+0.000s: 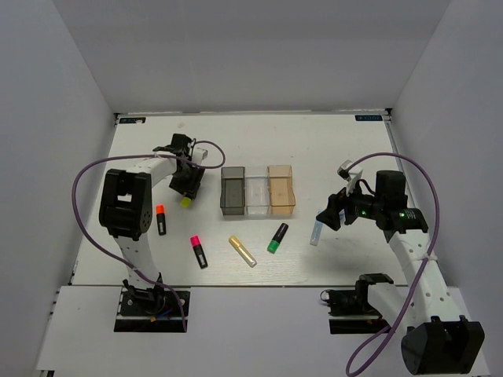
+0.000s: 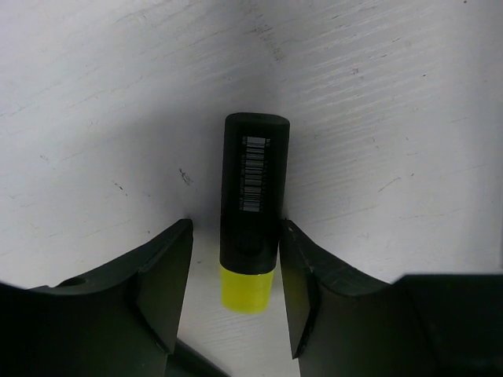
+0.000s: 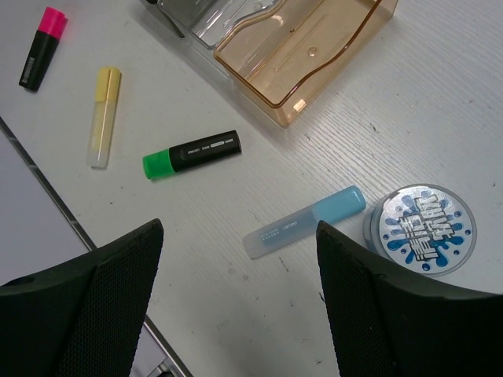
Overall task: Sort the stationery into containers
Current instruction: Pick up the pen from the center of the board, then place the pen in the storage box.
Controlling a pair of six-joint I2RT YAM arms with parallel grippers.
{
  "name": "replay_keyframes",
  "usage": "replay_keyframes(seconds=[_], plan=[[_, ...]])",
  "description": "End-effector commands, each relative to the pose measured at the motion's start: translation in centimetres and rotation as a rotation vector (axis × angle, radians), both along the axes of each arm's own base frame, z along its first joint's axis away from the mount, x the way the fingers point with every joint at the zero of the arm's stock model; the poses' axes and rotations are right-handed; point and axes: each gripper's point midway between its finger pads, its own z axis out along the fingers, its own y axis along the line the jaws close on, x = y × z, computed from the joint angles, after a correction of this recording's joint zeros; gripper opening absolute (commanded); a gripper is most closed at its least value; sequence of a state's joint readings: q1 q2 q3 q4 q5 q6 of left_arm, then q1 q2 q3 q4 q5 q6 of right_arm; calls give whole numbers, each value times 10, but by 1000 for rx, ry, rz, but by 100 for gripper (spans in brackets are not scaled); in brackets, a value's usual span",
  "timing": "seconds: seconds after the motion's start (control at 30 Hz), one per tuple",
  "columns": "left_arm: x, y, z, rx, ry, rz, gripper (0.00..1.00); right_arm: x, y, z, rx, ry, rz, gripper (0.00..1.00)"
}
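Observation:
My left gripper (image 1: 187, 187) (image 2: 236, 259) is open and straddles a black highlighter with a yellow cap (image 2: 253, 181) (image 1: 186, 201) that lies on the table, left of the bins. Its right finger is close against the highlighter and its left finger stands apart. The smoky grey (image 1: 233, 190), clear (image 1: 257, 195) and orange (image 1: 281, 191) bins stand in a row. My right gripper (image 1: 334, 212) (image 3: 238, 236) is open and empty above the light blue tube (image 3: 302, 223) (image 1: 316, 232) and the blue-white roll (image 3: 424, 228).
On the table in front of the bins lie a black-orange highlighter (image 1: 160, 220), a black-pink one (image 1: 198, 251) (image 3: 42, 49), a yellow one (image 1: 242, 251) (image 3: 102, 116) and a black-green one (image 1: 277, 237) (image 3: 191, 154). White walls enclose the table.

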State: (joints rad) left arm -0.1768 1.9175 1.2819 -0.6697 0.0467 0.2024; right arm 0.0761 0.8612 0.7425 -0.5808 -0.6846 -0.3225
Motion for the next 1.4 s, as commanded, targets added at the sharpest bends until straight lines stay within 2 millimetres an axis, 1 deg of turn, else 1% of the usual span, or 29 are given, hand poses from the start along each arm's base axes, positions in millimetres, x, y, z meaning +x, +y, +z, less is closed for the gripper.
replay_keyframes(seconds=[0.0,0.03,0.13,0.17,0.27,0.3,0.33,0.4,0.43,0.47,0.53,0.57,0.6,0.63,0.67,0.7,0.73,0.77,0.83,0.87,0.9,0.97,1.0,1.1,1.13,1.17,1.2,1.3,1.37], plan=[[5,2,-2,8,-13,-1,59,1,2,11,10,-25,15,80],[3,3,-6,13,-1,3,57,0,2,11,11,-24,14,80],[-6,5,-15,27,22,15,38,1,1,12,9,-33,14,80],[-9,7,-18,41,30,25,25,1,1,11,8,-31,15,80],[-17,7,-24,39,53,48,10,1,1,12,9,-31,16,80],[-18,11,-25,59,53,61,0,0,2,13,10,-38,19,80],[-17,11,-21,56,39,67,0,-1,2,12,11,-31,16,80],[-14,11,-12,42,22,117,0,0,1,10,9,-30,14,73],[-6,8,7,18,-27,142,0,0,1,10,4,-34,10,66],[-2,4,16,-4,-50,151,0,0,1,10,3,-33,9,43],[8,-6,53,-82,-139,188,0,0,0,9,0,-33,6,10],[12,-14,74,-129,-182,212,0,0,0,7,-2,-30,5,0],[11,-20,83,-166,-188,251,0,1,-1,7,-3,-27,-2,0],[14,-36,105,-208,-229,226,0,1,-1,7,-5,-27,-7,0],[12,-41,117,-220,-248,218,0,1,-1,7,-5,-29,-7,0],[7,-44,121,-223,-240,231,0,1,-1,7,-5,-29,-7,0],[8,-56,135,-243,-266,206,0,1,-2,7,-4,-30,-10,0],[3,-66,143,-255,-273,187,0,1,-1,7,-2,-27,-5,0],[0,-81,154,-287,-276,186,0,0,0,7,-2,-29,-3,0],[-2,-86,155,-302,-268,198,0,1,-1,7,-2,-27,-9,0],[-8,-98,154,-316,-253,178,0,0,0,7,0,-27,-5,0],[-12,-107,147,-331,-228,208,0,-1,-1,10,1,-45,-10,0],[-17,-118,146,-338,-222,192,0,0,-1,7,0,-30,-10,0],[-25,-136,132,-320,-198,207,0,1,-1,6,2,-26,-14,0],[-23,-135,132,-292,-222,234,0,0,-1,8,4,-31,-14,0],[-25,-141,129,-280,-226,226,0,0,-1,7,3,-25,-15,0],[-25,-142,121,-247,-227,229,0,0,-1,7,4,-27,-16,0],[-21,-148,115,-233,-239,234,0,1,-1,8,4,-36,-14,0],[-20,-152,105,-220,-221,233,0,0,-2,8,5,-33,-17,0]])
